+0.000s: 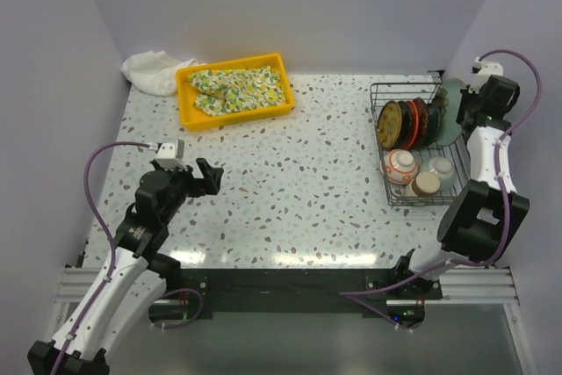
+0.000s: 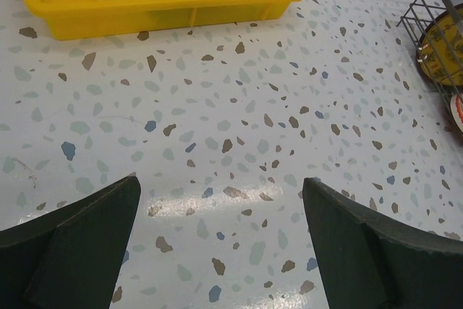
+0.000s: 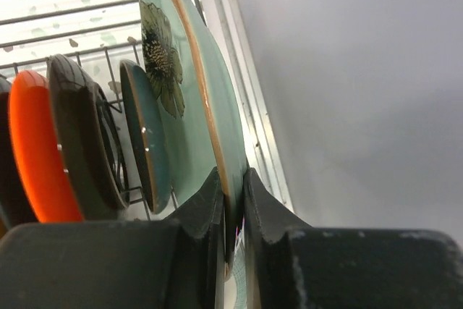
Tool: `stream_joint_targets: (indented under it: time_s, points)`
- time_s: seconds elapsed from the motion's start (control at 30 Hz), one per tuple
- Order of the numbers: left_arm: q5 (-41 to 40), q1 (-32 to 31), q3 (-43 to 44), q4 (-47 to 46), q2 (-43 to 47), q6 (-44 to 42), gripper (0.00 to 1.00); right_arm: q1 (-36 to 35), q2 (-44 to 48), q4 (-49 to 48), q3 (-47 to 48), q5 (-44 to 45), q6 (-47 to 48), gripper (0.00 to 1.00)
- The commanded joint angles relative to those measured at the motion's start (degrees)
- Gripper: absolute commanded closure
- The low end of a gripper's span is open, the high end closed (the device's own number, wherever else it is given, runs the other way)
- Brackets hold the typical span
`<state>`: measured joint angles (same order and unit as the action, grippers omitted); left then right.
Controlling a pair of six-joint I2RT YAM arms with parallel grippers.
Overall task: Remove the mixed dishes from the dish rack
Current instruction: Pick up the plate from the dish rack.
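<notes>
Nearest, the left gripper (image 1: 211, 178) hangs over bare speckled table (image 1: 307, 191), well apart from every dish. Its wrist view shows its dark fingers (image 2: 72, 244) spread wide with nothing between them.

To the right stands the dish rack (image 1: 404, 85), a dark wire basket at the table's right side. Its near half holds a small tan cup (image 1: 428, 183), a red-patterned white bowl (image 1: 401, 165) and a celadon bowl (image 1: 443, 169), close together. Its far half holds dishes standing on edge between the tines: a brown-yellow patterned plate (image 1: 389, 125) at the left, then a black-red bowl (image 1: 413, 120). The pale green-blue plate (image 1: 450, 98) stands at the rack's right end.

The right gripper (image 1: 465, 116) is at that end. In its wrist view the fingers (image 3: 199, 215) are pressed onto the rim of the pale green-blue plate, one on each face. The plate is upright, with a tan edge and a dark flower motif on its face. A smaller teal dish (image 3: 148, 142) stands just beside it. Beyond that is the black bowl, orange-red inside.

Farther back on the left sits a yellow tray (image 1: 189, 107) holding a folded floral cloth (image 1: 239, 88). A white towel (image 1: 154, 70) lies touching the tray's far left corner.
</notes>
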<state>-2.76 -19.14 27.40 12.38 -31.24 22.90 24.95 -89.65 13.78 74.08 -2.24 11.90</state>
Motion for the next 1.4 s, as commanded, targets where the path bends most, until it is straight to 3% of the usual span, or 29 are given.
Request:
stream_joint_targets:
  time_s: [0.0,0.3,0.6,0.83,1.03,1.37]
  points:
    - [0.3,0.24,-0.42,-3.51,0.66,-1.01,0.0,-2.97,7.02,-11.4,0.01,8.47,2.86,1.0]
    - [0.39,0.15,-0.59,-3.68,1.1,-0.75,0.0,-5.79,13.79,-17.12,-4.47,19.63,10.5,1.0]
    - [0.83,-0.29,-0.59,-3.33,1.1,-0.48,0.0,-7.02,19.86,-18.79,-6.32,21.93,9.81,1.0]
    - [1.18,-0.64,-0.5,-3.24,0.57,-0.31,0.0,-9.04,24.25,-16.07,-5.18,19.65,5.24,1.0]
    - [1.27,-0.73,-0.15,-2.72,-0.39,-0.22,0.0,-13.16,27.59,-12.39,-5.61,12.62,-0.82,1.0]
    - [2.5,-0.73,3.01,-3.06,-4.35,2.41,0.0,-20.55,32.25,-10.79,-11.15,-1.53,-19.44,1.0]
